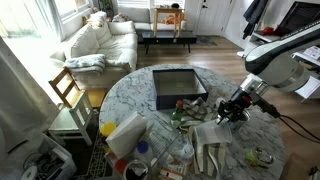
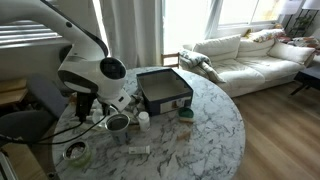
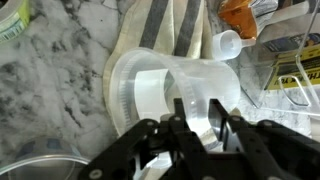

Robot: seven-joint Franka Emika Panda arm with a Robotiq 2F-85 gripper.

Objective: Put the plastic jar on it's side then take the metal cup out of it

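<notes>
At 9 o'clock in the wrist view lies the bare top of the round white-and-grey marble table (image 3: 50,90). Toward the centre, the large wide-mouthed translucent plastic jar (image 3: 200,80) rests on a beige cloth with dark stripes (image 3: 165,25). The jar's ribbed mouth is turned toward 9 o'clock. Whether it lies flat on its side or is only tipped, I cannot tell. Through its wall shows a pale curved shape. From 6 o'clock the black Robotiq gripper (image 3: 203,108) comes in, its jaws closing with the jar's wall between them. At 1 o'clock from the jar stands a small translucent cap (image 3: 228,42), and just beyond it an orange object (image 3: 240,15) is cut off by the frame's edge.

In an exterior view the gripper (image 2: 108,112) hangs low at the table's 9 o'clock side. A square dark tray (image 2: 165,90) sits at 2 o'clock from it, apart.
</notes>
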